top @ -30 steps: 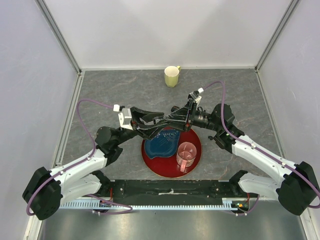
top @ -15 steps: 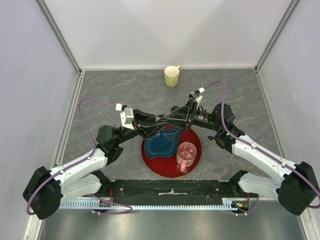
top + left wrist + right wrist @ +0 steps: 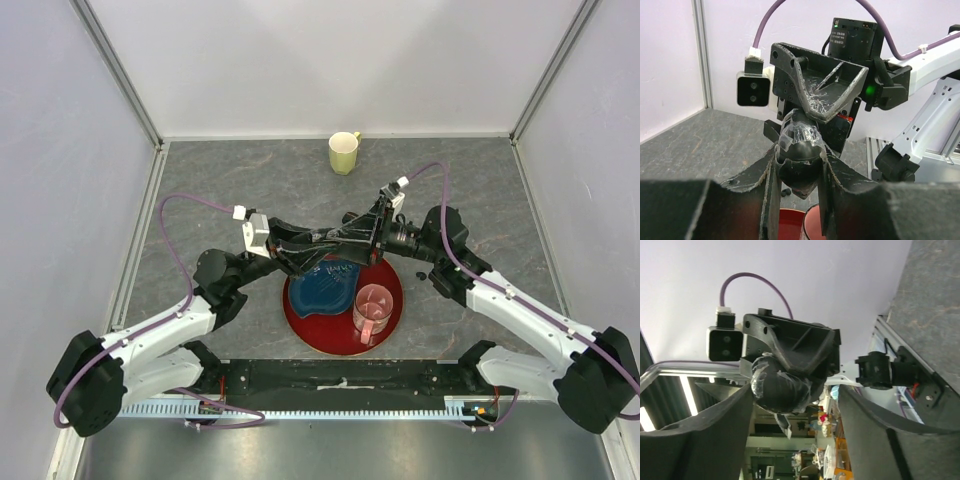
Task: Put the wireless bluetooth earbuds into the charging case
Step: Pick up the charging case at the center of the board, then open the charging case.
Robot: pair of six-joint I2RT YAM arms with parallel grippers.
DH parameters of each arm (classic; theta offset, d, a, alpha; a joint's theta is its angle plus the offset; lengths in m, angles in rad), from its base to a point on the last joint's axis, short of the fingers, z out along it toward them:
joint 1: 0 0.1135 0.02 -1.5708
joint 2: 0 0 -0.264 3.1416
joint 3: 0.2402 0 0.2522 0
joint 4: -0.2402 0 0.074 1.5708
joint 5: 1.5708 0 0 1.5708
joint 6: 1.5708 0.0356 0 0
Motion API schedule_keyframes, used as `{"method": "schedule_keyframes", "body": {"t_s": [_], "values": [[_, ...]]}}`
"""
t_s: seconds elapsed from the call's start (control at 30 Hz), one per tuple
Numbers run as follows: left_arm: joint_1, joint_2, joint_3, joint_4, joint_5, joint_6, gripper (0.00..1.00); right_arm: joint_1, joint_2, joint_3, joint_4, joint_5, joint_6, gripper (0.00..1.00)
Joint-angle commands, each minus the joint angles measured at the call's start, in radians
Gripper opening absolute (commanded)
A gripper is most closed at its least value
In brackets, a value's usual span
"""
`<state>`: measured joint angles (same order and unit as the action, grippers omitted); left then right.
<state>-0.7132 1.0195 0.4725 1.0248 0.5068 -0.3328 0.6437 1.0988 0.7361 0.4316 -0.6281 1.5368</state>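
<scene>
The charging case (image 3: 800, 145), a black pebble wrapped in clear tape, sits between the fingers of my left gripper (image 3: 799, 165), which is shut on it. In the right wrist view the same charging case (image 3: 782, 382) hangs in the wide gap of my right gripper (image 3: 795, 425), whose fingers stand apart around it without pinching it. Both grippers meet in mid-air above the table, left gripper (image 3: 325, 243) and right gripper (image 3: 347, 233) tip to tip. Two tiny black earbuds (image 3: 785, 192) lie on the grey table below.
Under the grippers is a red plate (image 3: 392, 298) carrying a blue dish (image 3: 320, 285) and a pink cup (image 3: 372, 310). A pale yellow mug (image 3: 344, 152) stands at the back near the wall. White walls enclose the table on three sides.
My left gripper has closed on the charging case. My right gripper has let go and spread its fingers. Both arms stay almost where they were.
</scene>
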Motion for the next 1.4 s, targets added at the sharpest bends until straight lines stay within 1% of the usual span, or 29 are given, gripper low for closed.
{"method": "schedule_keyframes", "body": {"t_s": [0.0, 0.03, 0.1, 0.2, 0.23, 0.3, 0.33, 0.4, 0.43, 0.5, 0.57, 0.7, 0.77, 0.93, 1.37], "values": [[0.003, -0.012, 0.006, 0.032, -0.019, -0.029, 0.02, -0.018, -0.053, 0.095, -0.192, 0.045, -0.212, 0.77], [0.001, -0.015, 0.0, 0.04, -0.027, -0.034, 0.02, -0.018, -0.072, 0.111, -0.264, 0.06, -0.245, 0.78], [0.001, -0.025, -0.017, 0.053, -0.034, -0.043, 0.02, -0.024, -0.096, 0.135, -0.303, 0.102, -0.324, 0.8], [0.001, -0.035, -0.035, 0.077, -0.045, -0.057, 0.02, -0.024, -0.146, 0.151, -0.347, 0.158, -0.401, 0.83], [0.001, -0.035, -0.037, 0.083, -0.047, -0.061, 0.02, -0.026, -0.166, 0.157, -0.382, 0.168, -0.465, 0.84], [0.001, -0.03, -0.041, 0.103, -0.044, -0.074, 0.02, -0.024, -0.175, 0.192, -0.451, 0.194, -0.538, 0.86], [0.001, -0.026, -0.043, 0.113, -0.037, -0.078, 0.02, -0.026, -0.177, 0.212, -0.544, 0.212, -0.635, 0.87], [0.001, -0.007, -0.051, 0.17, -0.014, -0.074, 0.02, -0.026, -0.172, 0.272, -0.632, 0.232, -0.72, 0.87], [0.001, -0.003, -0.051, 0.175, -0.007, -0.098, 0.02, -0.026, -0.168, 0.305, -0.709, 0.255, -0.784, 0.87], [0.003, 0.02, -0.038, 0.198, 0.018, -0.109, 0.02, -0.026, -0.166, 0.325, -0.758, 0.269, -0.839, 0.87], [0.001, 0.03, -0.032, 0.199, 0.007, -0.13, 0.02, -0.026, -0.169, 0.339, -0.787, 0.265, -0.882, 0.86], [0.003, 0.04, -0.037, 0.215, -0.037, -0.161, 0.02, -0.026, -0.169, 0.356, -0.792, 0.219, -0.917, 0.84], [0.001, 0.048, -0.037, 0.221, -0.037, -0.167, 0.02, -0.024, -0.168, 0.368, -0.791, 0.202, -0.925, 0.84], [0.003, 0.062, -0.034, 0.241, -0.002, -0.183, 0.02, -0.024, -0.157, 0.373, -0.783, 0.188, -0.937, 0.84], [0.0, 0.114, -0.011, 0.274, 0.061, -0.216, 0.02, -0.022, -0.128, 0.367, -0.725, 0.142, -0.905, 0.84]]}}
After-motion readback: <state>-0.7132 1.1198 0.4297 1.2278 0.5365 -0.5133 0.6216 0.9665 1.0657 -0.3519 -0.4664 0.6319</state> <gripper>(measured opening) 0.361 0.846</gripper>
